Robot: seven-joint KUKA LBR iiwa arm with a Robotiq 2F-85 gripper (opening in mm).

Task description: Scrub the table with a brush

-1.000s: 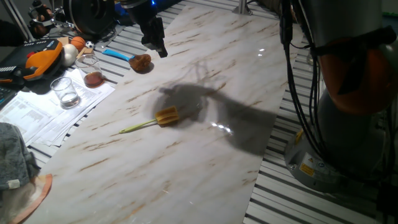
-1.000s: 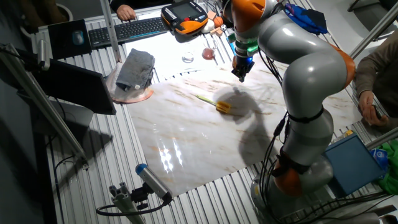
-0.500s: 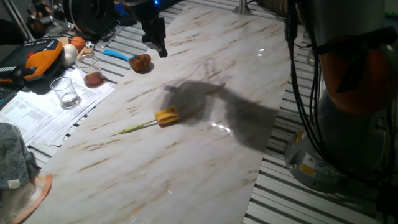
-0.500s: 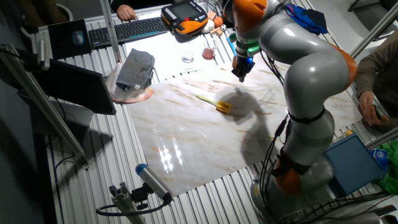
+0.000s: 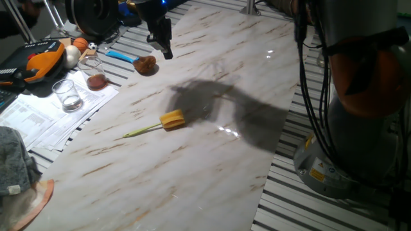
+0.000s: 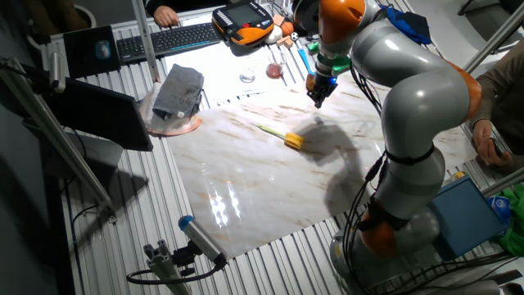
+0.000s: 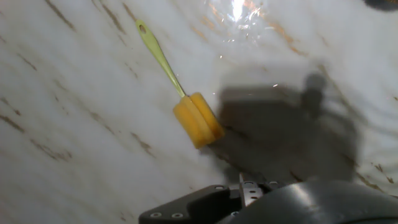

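Note:
The brush (image 5: 172, 119) lies flat on the white marble-look table (image 5: 212, 160), yellow-orange head to the right, thin pale handle pointing left. It also shows in the other fixed view (image 6: 293, 141) and in the hand view (image 7: 199, 120). My gripper (image 5: 165, 50) hangs above the far part of the table, well beyond the brush and apart from it, holding nothing. In the other fixed view the gripper (image 6: 318, 97) is up and right of the brush. The hand view shows only the hand's dark body at the bottom, no fingers. The jaws are shut.
A blue-handled tool with a brown round head (image 5: 145, 64) lies near the gripper at the table's left edge. Two glasses (image 5: 67, 95) stand on papers to the left. A grey cloth (image 5: 13, 160) and an orange controller (image 5: 45, 61) lie farther left. The robot base (image 5: 359, 128) stands right.
The arm's upper links have swung a little to the right and its shadow on the table has shifted with them. The gripper has barely moved. The brush has not moved.

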